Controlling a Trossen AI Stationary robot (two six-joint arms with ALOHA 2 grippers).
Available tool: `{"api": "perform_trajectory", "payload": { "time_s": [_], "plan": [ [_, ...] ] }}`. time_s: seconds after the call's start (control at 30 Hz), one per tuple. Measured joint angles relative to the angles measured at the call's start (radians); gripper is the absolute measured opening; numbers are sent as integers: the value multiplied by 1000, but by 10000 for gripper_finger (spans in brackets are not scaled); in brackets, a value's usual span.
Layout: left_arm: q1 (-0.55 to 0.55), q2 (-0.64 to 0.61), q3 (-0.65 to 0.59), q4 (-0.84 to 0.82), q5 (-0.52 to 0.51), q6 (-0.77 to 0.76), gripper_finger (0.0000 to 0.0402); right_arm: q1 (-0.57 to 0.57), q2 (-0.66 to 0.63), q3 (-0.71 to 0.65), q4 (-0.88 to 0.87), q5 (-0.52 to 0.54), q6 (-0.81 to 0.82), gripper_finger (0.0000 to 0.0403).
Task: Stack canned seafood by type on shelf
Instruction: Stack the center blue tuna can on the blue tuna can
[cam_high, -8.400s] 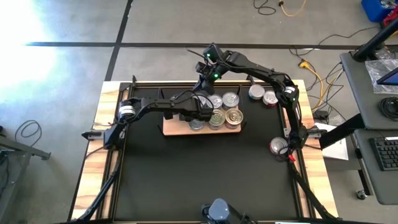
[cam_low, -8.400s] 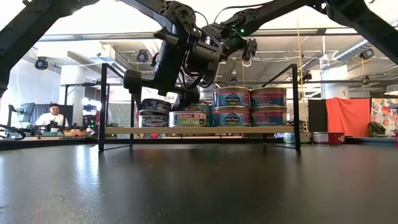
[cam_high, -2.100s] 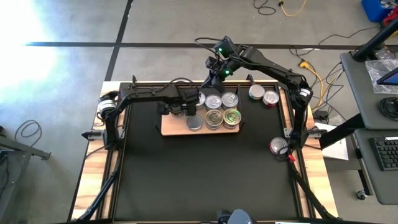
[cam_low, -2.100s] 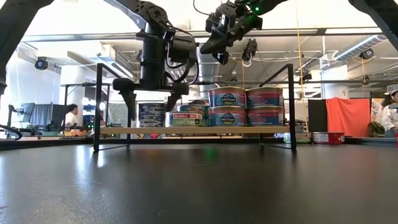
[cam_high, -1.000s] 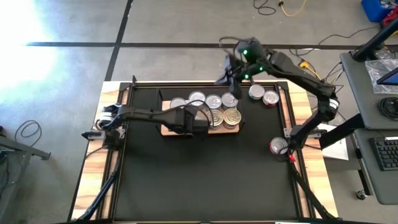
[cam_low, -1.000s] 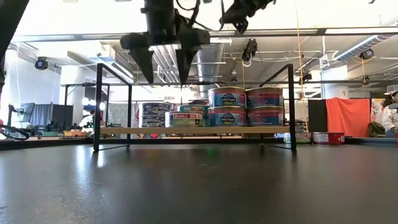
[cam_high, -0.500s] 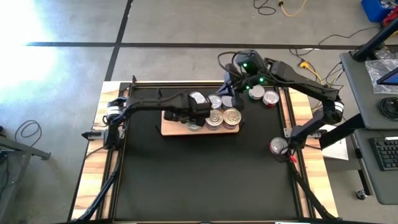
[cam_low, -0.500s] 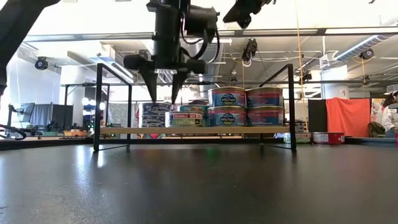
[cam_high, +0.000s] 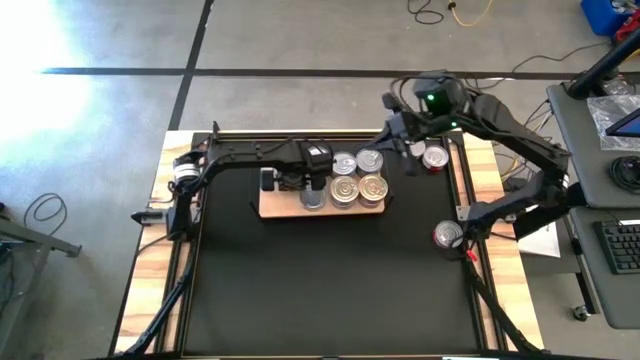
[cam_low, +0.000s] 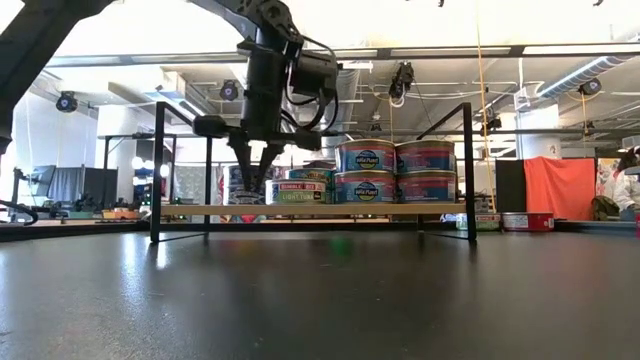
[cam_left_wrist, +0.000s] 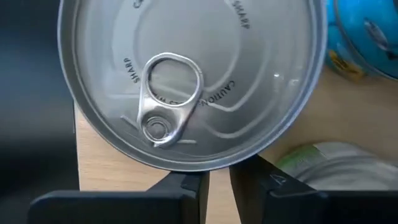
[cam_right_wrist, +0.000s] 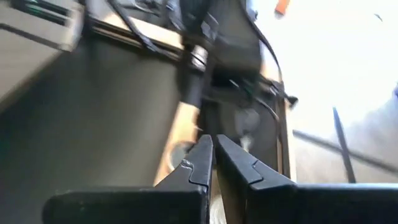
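Down comes the left gripper, fingers nearly pressed together beside a silver pull-tab can on the shelf, gripping nothing, likely nudging it. Stacked tins sit alongside; right gripper, pressed shut, has swung away, clearing room.

**Around my workstation: what surrounds the work area**

From my overhead camera I see a black mat covering a light-wood table. The grey floor carries dark tape lines. A yellow cable trails beside the table, near a desk with a keyboard. At table height, an orange curtain hangs in the room behind.
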Motion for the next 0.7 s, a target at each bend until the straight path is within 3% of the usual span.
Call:
{"api": "perform_trajectory", "payload": {
  "time_s": [0.1,0.43,0.57,0.7],
  "plan": [
    [21,0,-10,4,-1,-6,37,0,-15,0,-6,-70,-18,12],
    [46,-3,-20,7,-3,-3,36,0,-10,-16,-11,-74,-19,12],
    [-20,-33,31,5,-7,35,36,0,-23,-19,-22,-72,-19,12],
    [-154,-59,99,-1,-129,68,36,0,-35,-24,-50,-72,-31,12]
  ]
}}
